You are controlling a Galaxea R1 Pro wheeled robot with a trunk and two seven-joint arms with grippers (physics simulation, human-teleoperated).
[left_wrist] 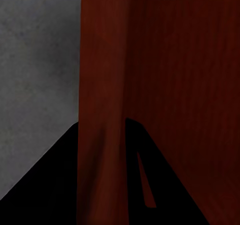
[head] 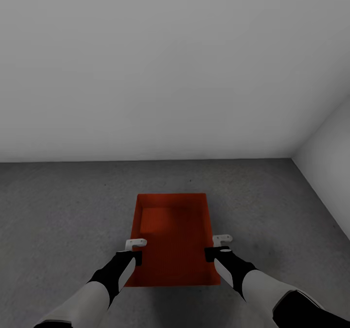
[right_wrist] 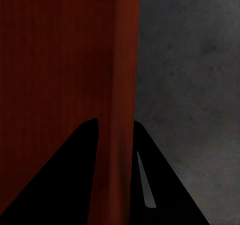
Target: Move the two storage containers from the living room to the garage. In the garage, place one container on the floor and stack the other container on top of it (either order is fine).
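Note:
One red-orange open-top storage container (head: 172, 235) sits low over the dark grey concrete floor (head: 63, 211) of the garage, straight ahead of me. My left gripper (head: 136, 251) is shut on its left wall and my right gripper (head: 217, 248) on its right wall. In the left wrist view the red wall (left_wrist: 165, 60) passes between the black fingers (left_wrist: 50, 190) of the left gripper (left_wrist: 102, 155). The right wrist view shows the same, with the container wall (right_wrist: 55, 50) between the fingers of the right gripper (right_wrist: 116, 155). I cannot tell whether the container touches the floor. It is empty.
A plain white-grey wall (head: 146, 75) stands a short way beyond the container. A second wall (head: 330, 162) closes the right side, meeting the first in a corner. Bare concrete spreads to the left and right of the container.

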